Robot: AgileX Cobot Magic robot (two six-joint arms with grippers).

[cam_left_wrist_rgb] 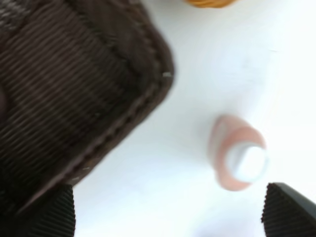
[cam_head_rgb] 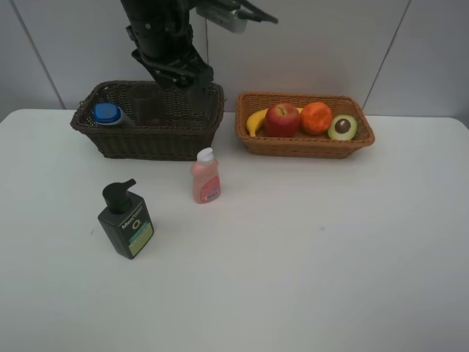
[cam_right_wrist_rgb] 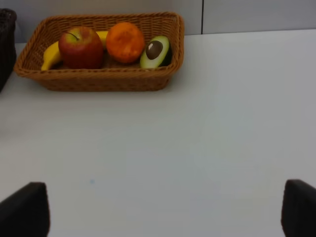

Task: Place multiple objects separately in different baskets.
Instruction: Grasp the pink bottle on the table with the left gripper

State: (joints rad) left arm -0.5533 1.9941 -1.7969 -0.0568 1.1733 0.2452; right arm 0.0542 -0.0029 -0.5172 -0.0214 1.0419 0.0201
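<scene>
The dark brown basket (cam_head_rgb: 146, 139) holds a white blue-capped bottle (cam_head_rgb: 108, 114) and a translucent cup (cam_head_rgb: 149, 108). My left gripper (cam_head_rgb: 196, 86) hangs open over that basket's right end. In its wrist view the gripper (cam_left_wrist_rgb: 168, 212) has nothing between its fingertips, with the basket corner (cam_left_wrist_rgb: 74, 98) and the small pink bottle (cam_left_wrist_rgb: 237, 158) below. The small pink bottle (cam_head_rgb: 205, 176) and the dark pump bottle (cam_head_rgb: 126, 220) stand on the table. The tan basket (cam_head_rgb: 304, 145) holds banana (cam_head_rgb: 255, 121), apple (cam_head_rgb: 281, 119), orange (cam_head_rgb: 316, 117) and avocado half (cam_head_rgb: 342, 127). My right gripper (cam_right_wrist_rgb: 163, 207) is open and empty.
The white table (cam_head_rgb: 330, 249) stretches in front of both baskets. In the right wrist view the tan basket (cam_right_wrist_rgb: 103, 81) sits far ahead with the apple (cam_right_wrist_rgb: 81, 47), orange (cam_right_wrist_rgb: 125, 42) and avocado half (cam_right_wrist_rgb: 155, 51) in it. A grey panelled wall stands behind.
</scene>
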